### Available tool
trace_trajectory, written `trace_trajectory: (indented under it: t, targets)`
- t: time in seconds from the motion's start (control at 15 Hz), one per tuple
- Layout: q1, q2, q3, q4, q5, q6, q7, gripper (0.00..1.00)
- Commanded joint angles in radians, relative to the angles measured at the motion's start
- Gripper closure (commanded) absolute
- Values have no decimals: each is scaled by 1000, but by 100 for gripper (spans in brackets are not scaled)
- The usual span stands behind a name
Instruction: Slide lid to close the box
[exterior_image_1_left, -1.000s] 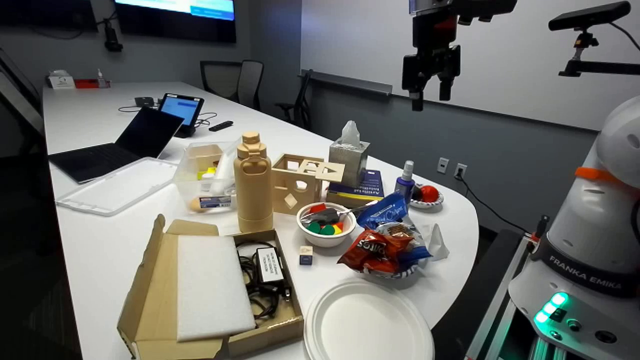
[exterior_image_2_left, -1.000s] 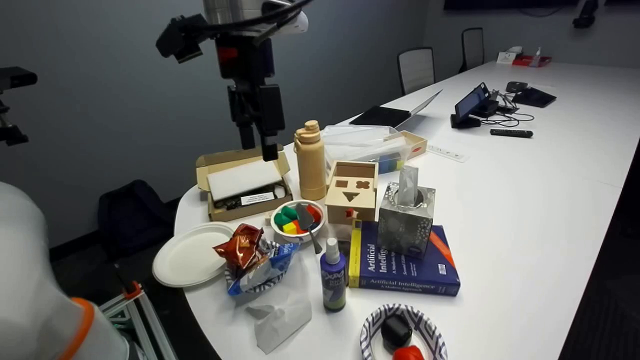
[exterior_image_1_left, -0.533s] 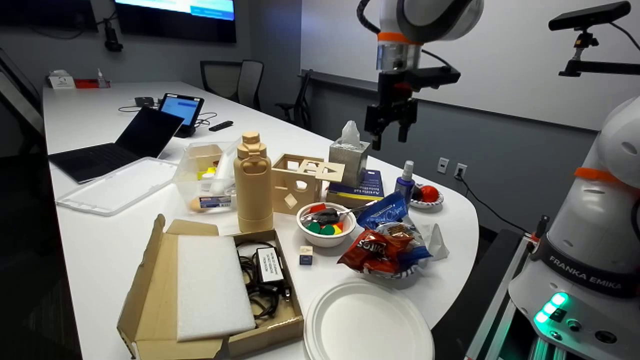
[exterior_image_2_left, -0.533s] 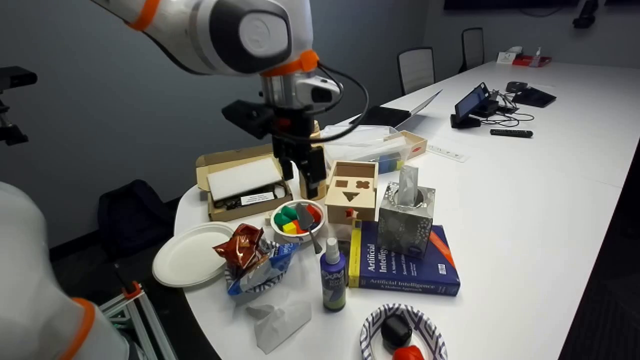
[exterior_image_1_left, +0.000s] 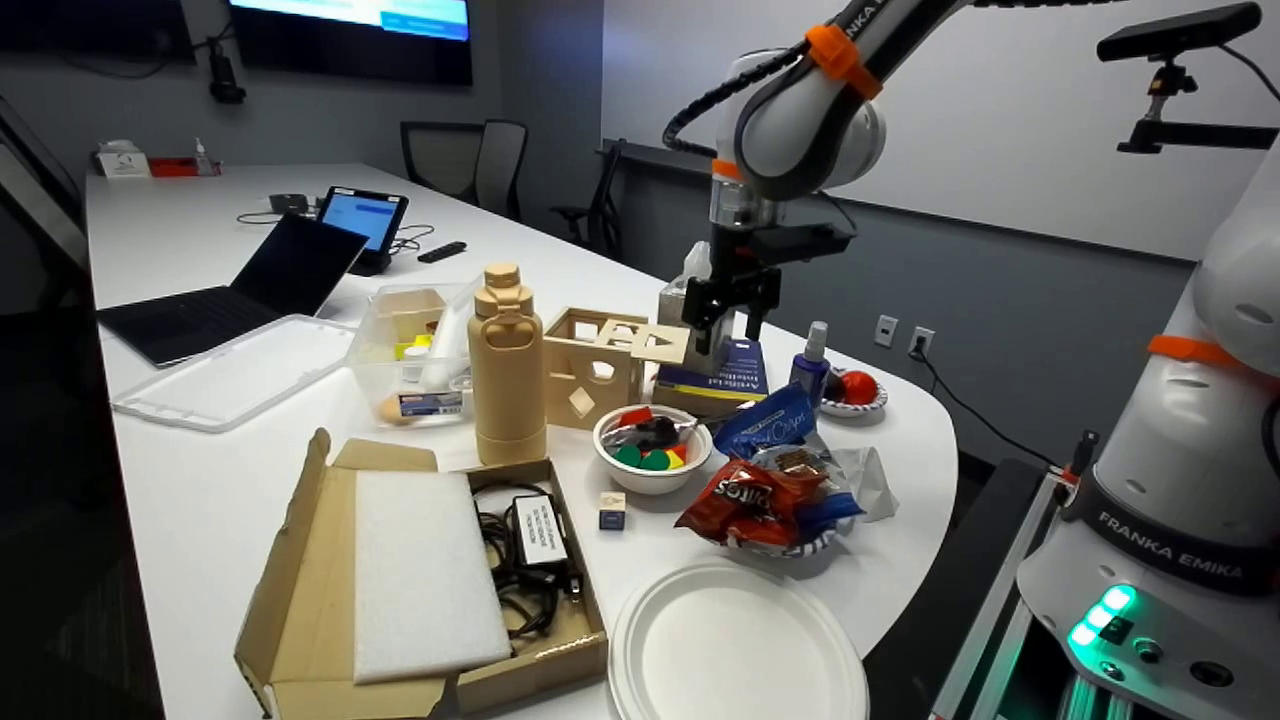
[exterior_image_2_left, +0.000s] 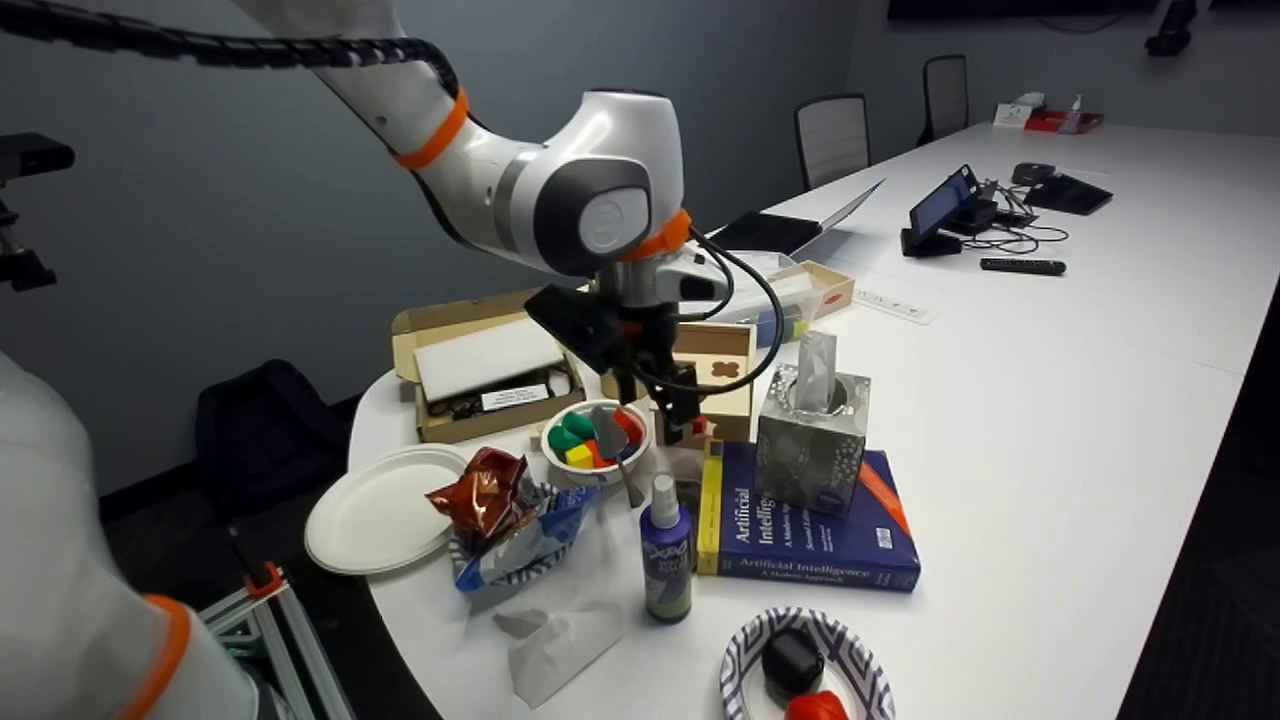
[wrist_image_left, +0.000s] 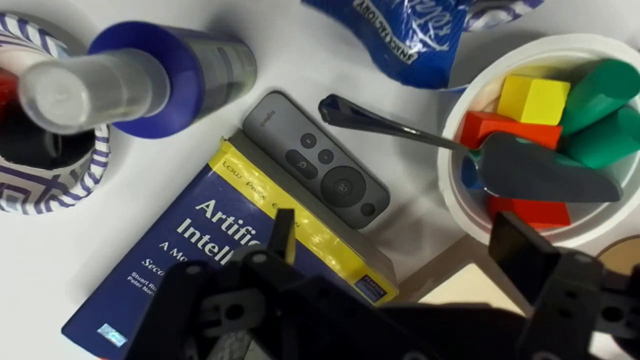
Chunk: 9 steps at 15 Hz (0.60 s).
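The pale wooden box (exterior_image_1_left: 565, 372) stands on the table beside a tan bottle; its front also shows in an exterior view (exterior_image_2_left: 732, 428). The lid (exterior_image_1_left: 660, 355), a thin pale panel with cut-out shapes, sits partly in the box top and sticks out past one end. The lid is partly behind the arm in an exterior view (exterior_image_2_left: 732, 402), and a pale corner of it shows in the wrist view (wrist_image_left: 470, 290). My gripper (exterior_image_1_left: 727, 335) is open and empty, pointing down just beyond the lid's protruding end. It also shows open in the wrist view (wrist_image_left: 397, 225).
A tissue box (exterior_image_2_left: 812, 440) stands on a blue book (exterior_image_2_left: 800, 550) close by. A bowl of blocks with a spatula (wrist_image_left: 545, 170), a spray bottle (exterior_image_2_left: 667, 560), a remote (wrist_image_left: 320, 165) and snack bags (exterior_image_1_left: 770, 495) surround the gripper. The tall tan bottle (exterior_image_1_left: 508, 380) stands against the box side.
My gripper has come down from high above the table and moved toward the lid's protruding end. It stays open. The box and lid have not moved.
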Motion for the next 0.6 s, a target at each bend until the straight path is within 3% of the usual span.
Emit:
trace_trajectory:
  t: [0.0,0.53]
  targets:
    - [1,59,-32,48,16,50,-12,0]
    - [4,142,-77,91,-27,113,24,0]
